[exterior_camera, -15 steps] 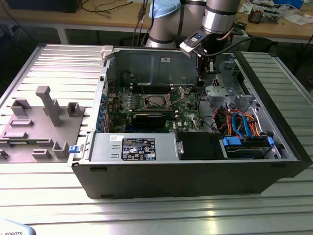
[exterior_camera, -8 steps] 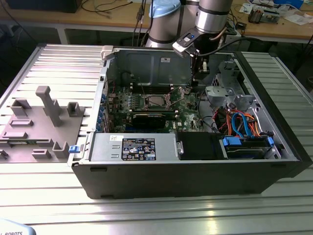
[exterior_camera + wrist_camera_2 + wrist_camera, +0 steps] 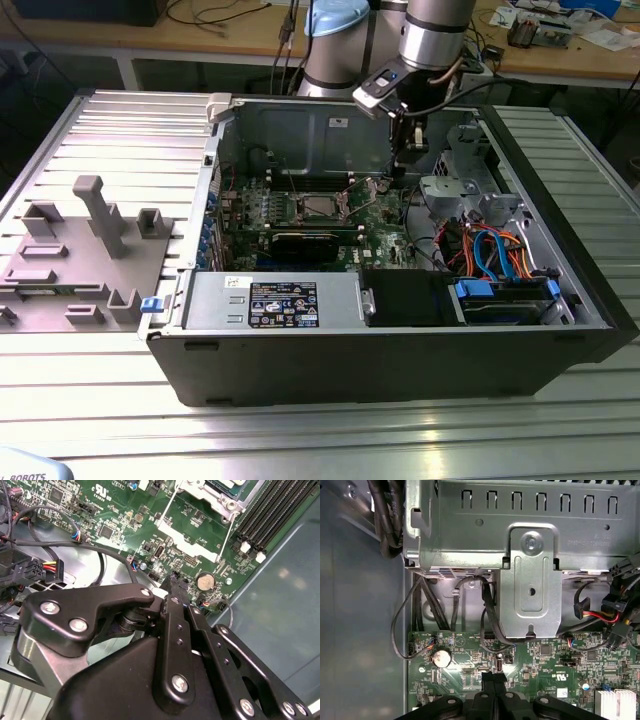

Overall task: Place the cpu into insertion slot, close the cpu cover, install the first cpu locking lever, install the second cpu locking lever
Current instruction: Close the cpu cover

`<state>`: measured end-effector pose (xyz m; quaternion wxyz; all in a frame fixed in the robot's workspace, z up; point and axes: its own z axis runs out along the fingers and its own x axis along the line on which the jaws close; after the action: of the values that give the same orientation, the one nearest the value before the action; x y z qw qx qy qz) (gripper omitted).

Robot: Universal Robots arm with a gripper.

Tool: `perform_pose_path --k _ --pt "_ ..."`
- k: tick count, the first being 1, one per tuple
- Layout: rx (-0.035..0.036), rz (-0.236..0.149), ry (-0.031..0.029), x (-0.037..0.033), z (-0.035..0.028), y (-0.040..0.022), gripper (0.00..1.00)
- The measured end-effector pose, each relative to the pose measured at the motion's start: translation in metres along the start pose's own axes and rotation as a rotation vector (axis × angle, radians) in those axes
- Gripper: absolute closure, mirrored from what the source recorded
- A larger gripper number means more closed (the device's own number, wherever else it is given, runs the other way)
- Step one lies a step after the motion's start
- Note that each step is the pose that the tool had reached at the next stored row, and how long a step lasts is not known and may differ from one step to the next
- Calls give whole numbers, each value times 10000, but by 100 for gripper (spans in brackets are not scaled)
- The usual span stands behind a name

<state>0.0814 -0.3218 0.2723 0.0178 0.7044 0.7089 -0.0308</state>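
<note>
The insertion slot (image 3: 322, 207) sits mid-board on the green motherboard inside the open computer case. A silvery cpu cover (image 3: 210, 495) frames it, and a grey square shows in its window; I cannot tell if that is the cpu. Two thin wire locking levers (image 3: 167, 510) (image 3: 226, 537) stick out from the socket, unlatched. My gripper (image 3: 408, 150) hangs above the board to the exterior view's right of the socket, near the metal drive cage. In both wrist views its black fingers (image 3: 172, 585) (image 3: 494, 680) are shut together with nothing between them, just above the board beside a coin cell (image 3: 204, 581).
A metal drive cage (image 3: 530, 580) and cable bundles (image 3: 490, 250) crowd the case on the exterior view's right. A long black card (image 3: 305, 243) lies in front of the socket, and a labelled power supply (image 3: 280, 300) in front of that. Black memory slots (image 3: 270, 510) run beside the socket. A grey fixture (image 3: 90, 250) stands outside the case.
</note>
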Motion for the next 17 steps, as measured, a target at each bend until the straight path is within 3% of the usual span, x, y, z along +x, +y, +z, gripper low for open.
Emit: perform_pose_path --k 10,13,17 --pt "1 1 0 26 49 57 89" --pt "0 0 52 36 105 46 89" --pt "0 0 60 40 159 12 89"
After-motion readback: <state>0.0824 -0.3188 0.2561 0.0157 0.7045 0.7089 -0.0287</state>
